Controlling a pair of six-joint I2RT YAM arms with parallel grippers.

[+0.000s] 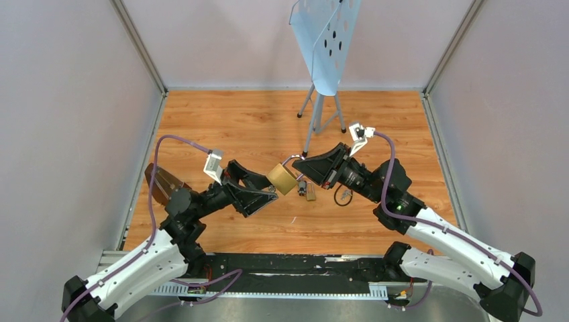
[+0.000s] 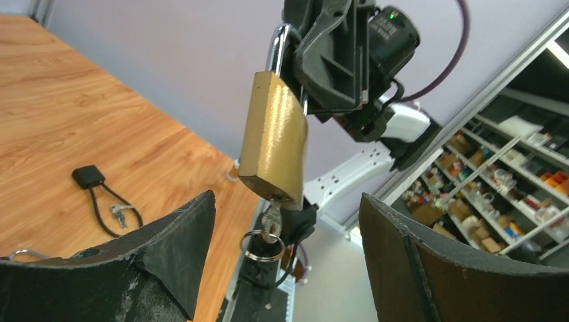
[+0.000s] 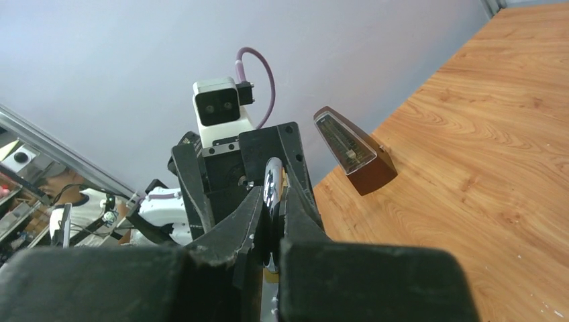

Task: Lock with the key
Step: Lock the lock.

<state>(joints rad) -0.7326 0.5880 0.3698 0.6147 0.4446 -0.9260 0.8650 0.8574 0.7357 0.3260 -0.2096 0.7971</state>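
Key [image 2: 272, 220], small and silver, sits in the keyhole at the bottom of the brass padlock [image 2: 274, 137], which hangs above the wooden table [image 1: 221, 121] between both arms. On the left, the left gripper [image 1: 268, 196] is released, its fingers wide on each side of the padlock without touching it. On the right, the right gripper [image 1: 298, 163] grasps the padlock by its steel shackle [image 2: 277, 43].

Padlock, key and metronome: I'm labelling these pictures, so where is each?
padlock [image 2: 272, 131], left wrist view, on its brass body.
key [image 2: 272, 220], left wrist view, on the part hanging under the keyhole.
metronome [image 3: 349, 151], right wrist view, on its front face.
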